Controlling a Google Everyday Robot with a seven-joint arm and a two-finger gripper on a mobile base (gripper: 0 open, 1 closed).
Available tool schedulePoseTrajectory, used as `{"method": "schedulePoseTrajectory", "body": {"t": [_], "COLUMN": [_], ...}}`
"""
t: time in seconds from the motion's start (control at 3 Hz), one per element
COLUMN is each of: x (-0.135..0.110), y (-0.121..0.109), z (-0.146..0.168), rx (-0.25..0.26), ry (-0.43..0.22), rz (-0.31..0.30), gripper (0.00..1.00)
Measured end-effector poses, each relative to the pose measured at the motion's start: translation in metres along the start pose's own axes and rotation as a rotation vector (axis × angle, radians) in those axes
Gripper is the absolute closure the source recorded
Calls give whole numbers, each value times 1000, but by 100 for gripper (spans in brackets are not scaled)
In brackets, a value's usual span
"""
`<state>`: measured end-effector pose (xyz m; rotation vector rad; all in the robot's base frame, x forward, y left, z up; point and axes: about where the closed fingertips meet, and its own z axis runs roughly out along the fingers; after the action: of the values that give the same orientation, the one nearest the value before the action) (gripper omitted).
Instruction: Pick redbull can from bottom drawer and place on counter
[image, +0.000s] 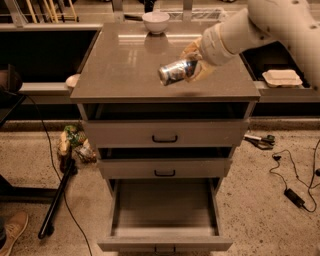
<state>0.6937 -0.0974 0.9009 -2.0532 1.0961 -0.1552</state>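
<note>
The redbull can (173, 72), silver and blue with a shiny end facing me, is held tilted on its side above the right part of the counter (120, 65). My gripper (192, 64) is shut on the can, with the white arm reaching in from the upper right. The bottom drawer (164, 210) is pulled out wide and its grey inside shows nothing in it.
A white bowl (155, 22) stands at the counter's back edge. The two upper drawers (165, 134) are closed. A pale ledge runs behind on both sides, with a tray (282, 77) at right. Cables, a charger (295, 196) and a black pole (56, 200) lie on the floor.
</note>
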Motion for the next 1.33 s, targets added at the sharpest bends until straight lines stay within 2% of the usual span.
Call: {"method": "schedulePoseTrajectory", "body": {"t": [0.33,0.67,1.0,1.33], "x": [25,47,72,91], "y": [-24,-34,-38,-35], "z": [24,42,53,66], "rx": [-19,-8,29,81], "ry": [43,63,123,136], "rz": [139,251,384,519], "gripper": [100,100,100,100]}}
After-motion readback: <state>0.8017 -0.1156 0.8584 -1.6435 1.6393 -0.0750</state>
